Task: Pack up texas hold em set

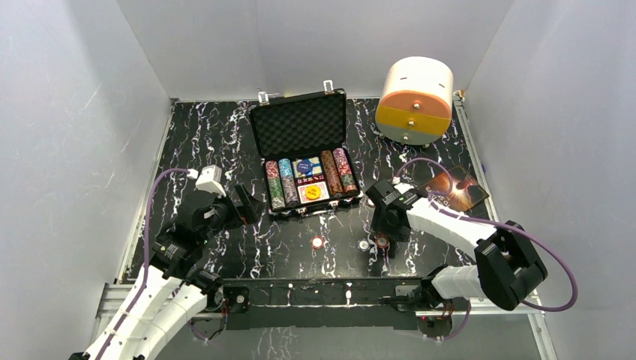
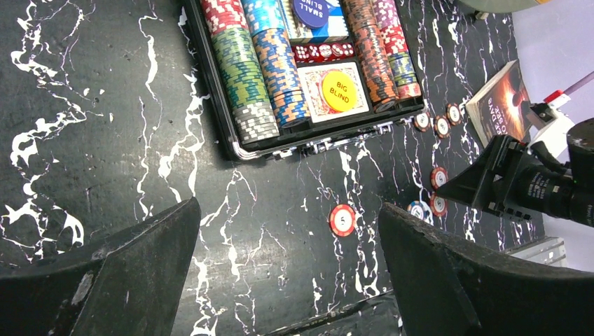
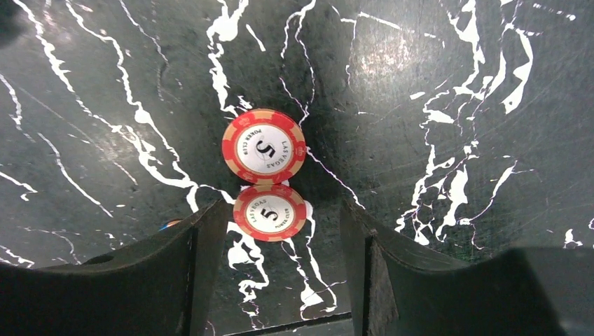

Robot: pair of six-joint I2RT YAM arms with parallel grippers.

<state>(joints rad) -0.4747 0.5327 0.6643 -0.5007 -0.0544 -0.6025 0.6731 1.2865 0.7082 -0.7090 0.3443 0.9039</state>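
Closest to the right wrist camera, the right jaws stand apart and hold nothing, low over the black marbled bench (image 1: 210,135). A red chip (image 3: 270,212) marked 5 lies flat between their tips, and a second red chip (image 3: 264,146), also marked 5, lies just beyond it, edge touching edge. The left jaws are likewise wide apart and empty, with bare bench beneath them and a lone red chip (image 2: 342,220) lying out past the gap. The briefcase (image 1: 300,124) sits open in the middle of the bench, its foam-lined lid leaning back toward the far wall and its silver latches (image 2: 329,143) on the near rim. Inside, rows of striped chips (image 2: 245,77) stand on edge to the left and right of the middle compartments. Those compartments hold a row of red dice (image 2: 323,51), a red-backed card deck (image 2: 312,105) with a yellow disc (image 2: 336,90) reading BIG BLIND on top, and farther back a blue disc (image 2: 313,12) reading SMALL BLIND. Three loose chips (image 2: 441,126) lie just beside the case's near right corner, and a few more (image 2: 439,177) lie nearer the right arm (image 1: 450,225). A book (image 1: 459,189) lies flat behind that arm, and a white-and-orange round drawer box (image 1: 415,100) stands at the far right of the bench, apart from the case.
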